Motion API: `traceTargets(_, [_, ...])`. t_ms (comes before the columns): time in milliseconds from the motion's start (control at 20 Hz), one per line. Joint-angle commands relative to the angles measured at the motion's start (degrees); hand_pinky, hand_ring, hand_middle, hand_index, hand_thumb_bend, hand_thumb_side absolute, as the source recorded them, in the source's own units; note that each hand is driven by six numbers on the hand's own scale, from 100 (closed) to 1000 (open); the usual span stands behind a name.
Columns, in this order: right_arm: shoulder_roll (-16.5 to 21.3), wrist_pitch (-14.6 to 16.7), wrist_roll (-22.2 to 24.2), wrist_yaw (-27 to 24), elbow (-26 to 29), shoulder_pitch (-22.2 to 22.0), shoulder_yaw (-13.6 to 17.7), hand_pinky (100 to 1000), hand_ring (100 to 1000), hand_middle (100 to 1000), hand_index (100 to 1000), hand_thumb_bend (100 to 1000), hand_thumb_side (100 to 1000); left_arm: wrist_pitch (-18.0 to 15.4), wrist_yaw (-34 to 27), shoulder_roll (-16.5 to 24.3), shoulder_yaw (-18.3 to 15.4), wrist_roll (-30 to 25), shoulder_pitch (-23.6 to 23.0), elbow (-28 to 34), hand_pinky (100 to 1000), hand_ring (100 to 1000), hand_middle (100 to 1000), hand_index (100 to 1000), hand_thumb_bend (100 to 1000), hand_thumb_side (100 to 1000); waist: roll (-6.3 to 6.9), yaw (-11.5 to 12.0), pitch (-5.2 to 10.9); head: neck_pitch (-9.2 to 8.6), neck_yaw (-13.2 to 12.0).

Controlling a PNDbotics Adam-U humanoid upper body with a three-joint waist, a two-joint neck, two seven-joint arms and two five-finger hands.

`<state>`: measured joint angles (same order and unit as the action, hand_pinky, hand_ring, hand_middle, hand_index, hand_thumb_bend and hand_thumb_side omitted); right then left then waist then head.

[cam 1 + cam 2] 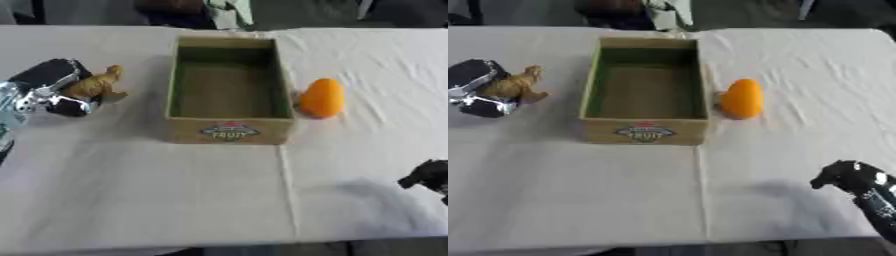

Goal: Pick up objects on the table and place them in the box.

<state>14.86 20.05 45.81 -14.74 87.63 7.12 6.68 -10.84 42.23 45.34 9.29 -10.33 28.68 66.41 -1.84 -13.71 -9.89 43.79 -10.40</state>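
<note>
I see the box (pixel 229 90) standing open and empty near the middle of the tabletop (pixel 157 190), which is covered by a white cloth; a label reading FRUIT faces me on its near wall. An orange, egg-shaped fruit (pixel 321 98) stands just beside the box's right wall, on the cloth. My left robot hand (pixel 54 90) is at the left edge, well left of the box, its fingers curled round a small tan toy (pixel 94 85) that looks like an animal figure; the toy's head points toward the box. My right robot hand (pixel 852 179) shows at the lower right, apart from the fruit and holding nothing; I cannot tell how far its fingers are open.
</note>
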Motion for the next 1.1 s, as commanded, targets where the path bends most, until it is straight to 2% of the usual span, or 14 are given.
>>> traceTargets(50, [0.9, 0.6, 0.7, 0.2, 0.4, 0.6, 0.3, 710, 613, 589, 727, 100, 696, -0.1, -1.1, 2.3, -1.2, 0.4, 0.7, 2.3, 555, 316, 263, 496, 100, 282, 0.18, 0.0, 0.74, -0.19, 0.3])
traceTargets(350, [1.0, 0.6, 0.7, 0.2, 0.4, 0.5, 0.4, 710, 613, 588, 726, 100, 692, -0.3, -3.8, 5.1, -1.4, 0.3, 1.3, 9.3, 560, 315, 263, 495, 100, 271, 0.34, -0.1, 0.91, -0.18, 0.7])
traceTargets(600, [1.2, 0.4, 1.0, 0.1, 0.5, 0.7, 0.1, 710, 613, 588, 726, 100, 688, -0.7, -6.8, 6.3, 0.0, -0.9, 5.2, 15.9, 567, 321, 268, 499, 100, 267, 0.66, -0.7, 1.2, -0.2, 0.3])
traceTargets(850, [1.7, 0.4, 1.6, -0.8, 1.0, 1.4, -0.6, 711, 613, 589, 727, 100, 668, -2.0, -7.1, 4.2, 2.4, -2.9, 10.6, 16.7, 573, 332, 277, 507, 100, 266, 0.97, -2.5, 1.38, -0.49, -0.7])
traceTargets(900, [1.9, 0.4, 1.8, -1.1, 1.2, 1.6, -0.7, 711, 613, 589, 727, 100, 674, -2.2, -6.7, 3.5, 2.9, -3.2, 11.6, 16.3, 574, 334, 278, 509, 100, 295, 1.04, -3.0, 1.38, -0.57, -0.9])
traceTargets(950, [2.0, 0.4, 2.0, -1.4, 1.3, 1.8, -0.8, 711, 613, 589, 727, 100, 661, -2.4, -6.4, 2.8, 3.3, -3.4, 12.4, 15.9, 575, 336, 280, 510, 100, 266, 1.11, -3.5, 1.36, -0.67, -1.1])
traceTargets(1100, [2.4, 0.3, 2.6, -2.3, 1.7, 2.7, -1.4, 711, 614, 589, 727, 100, 652, -3.0, -5.3, 0.5, 4.3, -3.5, 14.3, 14.0, 580, 351, 297, 525, 100, 267, 1.45, -5.3, 1.28, -0.89, -1.9])
